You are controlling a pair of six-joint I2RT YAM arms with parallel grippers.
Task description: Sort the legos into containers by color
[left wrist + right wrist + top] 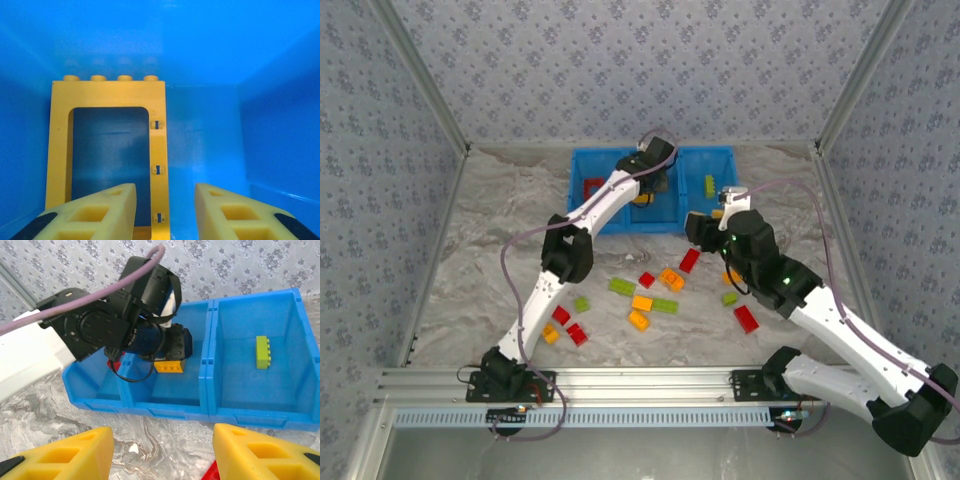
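Marbled counter (490, 240) carries one blue tray (660, 228) of three compartments, upper centre. Left pincer (165, 212) hangs released over one yellow frame (107, 92) in the middle compartment. One green brick (262, 352) lies in the right compartment. Right pincer (162, 452) stands spread, gripping nothing.

Orange-yellow frame brick (159, 145) lies inside the blue compartment (215, 65). Left tool (165, 196) fingers stand parted, astride the frame's right rail.
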